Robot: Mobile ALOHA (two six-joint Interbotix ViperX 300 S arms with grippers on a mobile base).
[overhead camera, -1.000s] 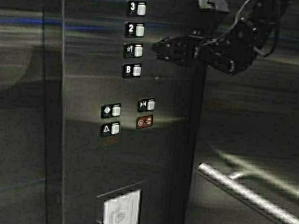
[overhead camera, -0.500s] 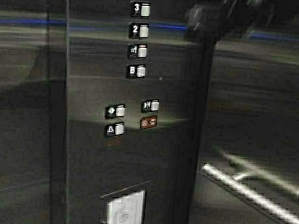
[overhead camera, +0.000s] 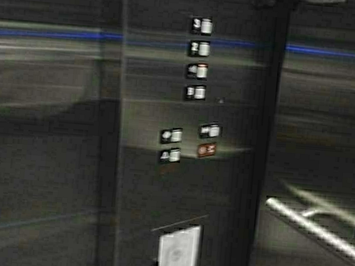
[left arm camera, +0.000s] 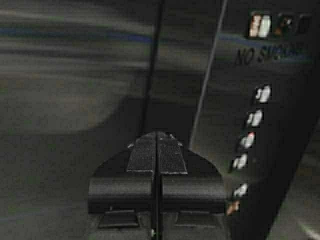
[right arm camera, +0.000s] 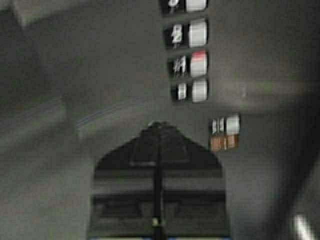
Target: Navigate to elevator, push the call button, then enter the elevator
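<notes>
Two grippers are shut, holding nothing: the left gripper [left arm camera: 157, 142] and right gripper [right arm camera: 158, 131] both face the elevator [overhead camera: 47, 128] wall, near its button panel [overhead camera: 186, 171] and handrail [overhead camera: 318, 229].

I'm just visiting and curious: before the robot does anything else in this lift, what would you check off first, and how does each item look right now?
1. Robot inside the elevator, facing the floor button panel: ok.
2. A floor button lit: the third button down glows red on top: ok.
3. Right gripper shut and back from the panel: ok.
4. Left gripper shut, touching nothing: ok.
5. Handrail clear of both arms: ok.
6. Doors closed behind the robot: cannot tell, they are out of view.
</notes>
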